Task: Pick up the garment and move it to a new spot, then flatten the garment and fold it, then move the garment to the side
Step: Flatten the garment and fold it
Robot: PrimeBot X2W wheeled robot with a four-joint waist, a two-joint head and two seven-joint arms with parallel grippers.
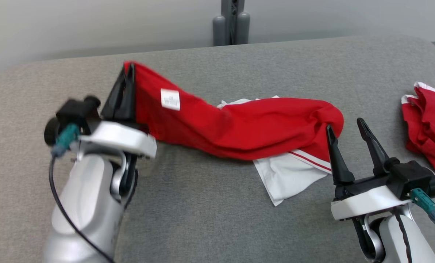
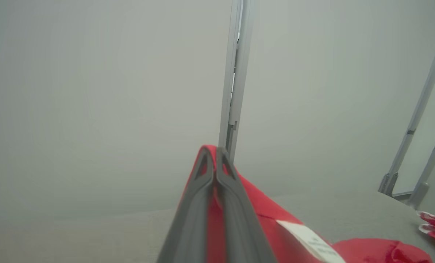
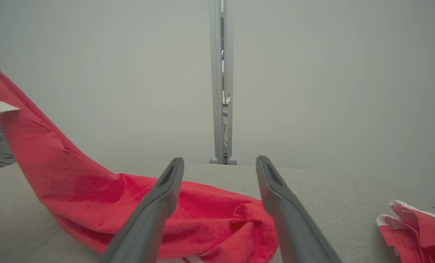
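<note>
My left pincer (image 1: 129, 67) is clamped together on one edge of the red knit garment with white trim (image 1: 239, 128), holding that edge up off the grey fabric-covered counter (image 1: 210, 219). In the left wrist view the two dark fingers (image 2: 203, 204) press flat against each other, with red cloth showing on both sides of them. From that grip the garment slopes down to my right and meets the counter near its middle. There the rest lies bunched, and a white panel with thin red stripes (image 1: 287, 175) spreads out from under its near side. A small white printed label (image 1: 170, 99) faces upward on the raised stretch (the print is too blurred to read).

My right pincer (image 1: 345, 125) is empty, with its fingers spread wide apart. It sits at the garment's rounded right end. In the head view one fingertip overlaps the red cloth, but I cannot tell whether it touches.

A second crumpled red-and-white cloth (image 1: 429, 124) lies at the counter's right edge, well apart from the first. A grey upright post (image 1: 231, 22) stands behind the counter's far side, against a pale wall.
</note>
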